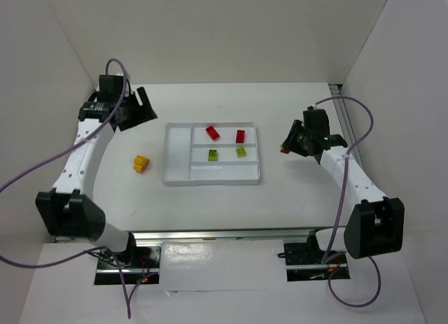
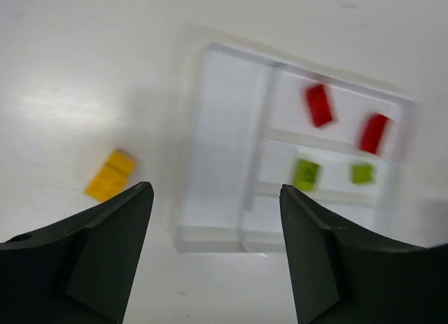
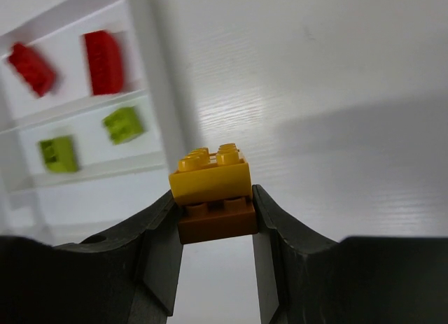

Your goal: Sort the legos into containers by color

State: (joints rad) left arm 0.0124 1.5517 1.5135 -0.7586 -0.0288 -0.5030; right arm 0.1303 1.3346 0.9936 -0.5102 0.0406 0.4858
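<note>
Top view: the tray (image 1: 211, 182) is sitting centrally, with two red bricks (image 1: 212, 133) lying in its far narrow section and two lime green bricks (image 1: 212, 155) in the middle one, colours kept apart, while a yellow brick (image 1: 142, 163) is lying loose to its left. Left wrist view: the left gripper (image 2: 215, 194) is hanging with fingers spread and holding nothing, looking down on that loose brick and the tray, high above the table and not lined up with the brick. Right wrist view: the right gripper (image 3: 213, 201) is clamping a yellow-on-orange stacked pair (image 3: 210, 180) to the tray's right, presumably destined for a section of its own.
</note>
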